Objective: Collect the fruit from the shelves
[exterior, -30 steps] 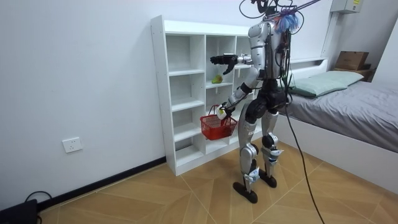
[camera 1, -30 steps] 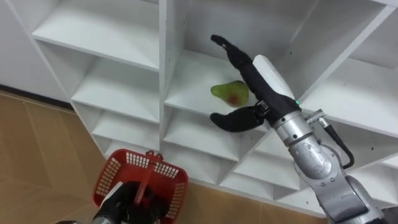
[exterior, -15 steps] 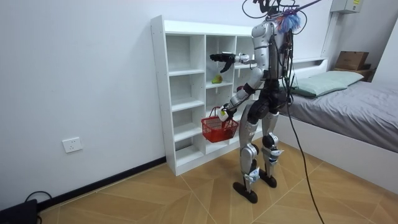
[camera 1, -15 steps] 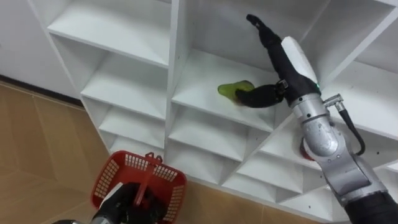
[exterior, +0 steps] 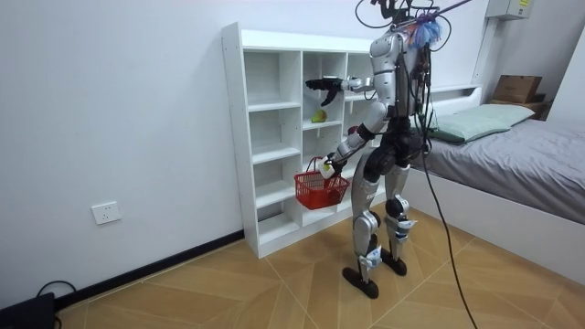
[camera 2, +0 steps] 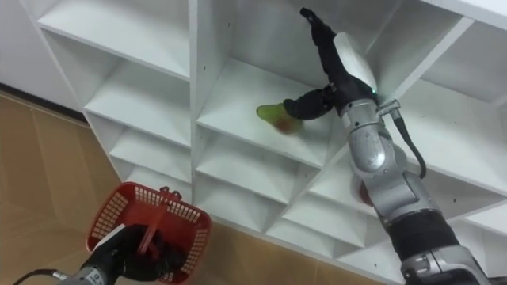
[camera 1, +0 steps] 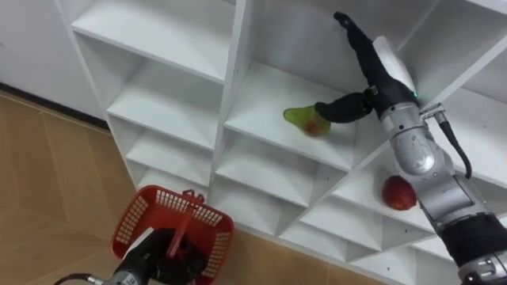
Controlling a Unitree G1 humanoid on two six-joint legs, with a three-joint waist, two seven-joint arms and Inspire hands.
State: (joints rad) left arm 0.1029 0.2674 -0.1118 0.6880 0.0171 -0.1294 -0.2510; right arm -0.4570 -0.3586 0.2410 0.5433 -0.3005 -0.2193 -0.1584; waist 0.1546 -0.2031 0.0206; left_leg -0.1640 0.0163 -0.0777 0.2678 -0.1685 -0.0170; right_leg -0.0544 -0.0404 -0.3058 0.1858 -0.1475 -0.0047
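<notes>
A green pear [camera 1: 306,120] with a reddish patch lies on a middle shelf of the white closet [camera 1: 230,79]. My right hand [camera 1: 367,77] is inside that compartment, open, with its fingers stretched up over the pear and its thumb tip touching the pear's right side. A red apple [camera 1: 398,193] rests on a lower shelf to the right, under my forearm. My left hand [camera 1: 161,257] is shut on the handle of a red mesh basket [camera 1: 136,218], held low in front of the closet. In the room view I stand facing the closet [exterior: 260,137] with the basket [exterior: 320,188] at hip height.
The closet has several open white compartments divided by upright panels [camera 1: 238,47]. Wooden floor [camera 1: 47,174] lies at the left and below. A bed [exterior: 512,155] stands behind me at the room view's right.
My right hand has reached deeper into the compartment and shifted right of the pear, the thumb now against it. The view has shifted, and the apple has come into sight.
</notes>
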